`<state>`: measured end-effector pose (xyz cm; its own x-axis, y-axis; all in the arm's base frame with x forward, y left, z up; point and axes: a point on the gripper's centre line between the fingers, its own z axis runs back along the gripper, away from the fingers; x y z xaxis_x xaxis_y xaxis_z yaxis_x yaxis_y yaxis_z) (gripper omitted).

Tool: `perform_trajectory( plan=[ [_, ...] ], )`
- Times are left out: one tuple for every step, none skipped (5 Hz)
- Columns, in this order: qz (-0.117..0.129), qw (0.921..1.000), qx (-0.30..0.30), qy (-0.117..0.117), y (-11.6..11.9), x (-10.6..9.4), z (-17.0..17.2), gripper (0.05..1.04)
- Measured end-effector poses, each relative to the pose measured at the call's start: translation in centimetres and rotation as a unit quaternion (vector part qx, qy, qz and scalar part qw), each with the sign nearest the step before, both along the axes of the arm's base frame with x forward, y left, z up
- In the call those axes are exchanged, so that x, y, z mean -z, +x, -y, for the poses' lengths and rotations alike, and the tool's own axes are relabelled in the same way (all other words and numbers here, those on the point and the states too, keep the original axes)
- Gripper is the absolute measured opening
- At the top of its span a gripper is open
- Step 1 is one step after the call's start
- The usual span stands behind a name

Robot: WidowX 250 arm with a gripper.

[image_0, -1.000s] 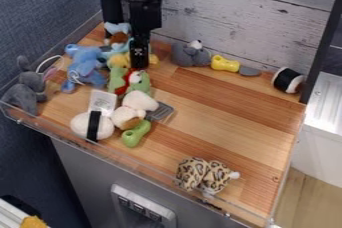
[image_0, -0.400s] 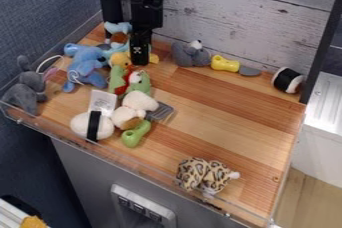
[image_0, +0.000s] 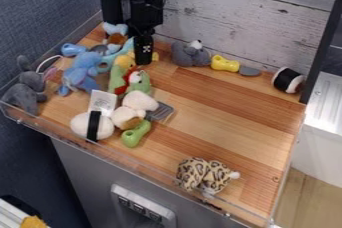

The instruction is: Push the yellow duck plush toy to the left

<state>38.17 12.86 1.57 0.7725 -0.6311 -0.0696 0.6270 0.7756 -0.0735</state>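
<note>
Black end effector [image_0: 143,62], grip impossible to tell, near soft, rounded green plush [image_0: 117,78].

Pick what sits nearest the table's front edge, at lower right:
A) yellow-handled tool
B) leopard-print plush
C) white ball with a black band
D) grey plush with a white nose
B: the leopard-print plush lies by the clear rim along the front, right of the green-handled tool.

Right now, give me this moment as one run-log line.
gripper: beside yellow-headed plush | blue plush: left of gripper | grey plush: right of gripper, near wall | leopard-print plush: near front edge
</note>
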Motion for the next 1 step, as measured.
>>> perform_trajectory(
  plan=[
    [-0.024,0.9936,-0.110,0.007,0.10,-2.21,-0.04,0.748]
  ],
)
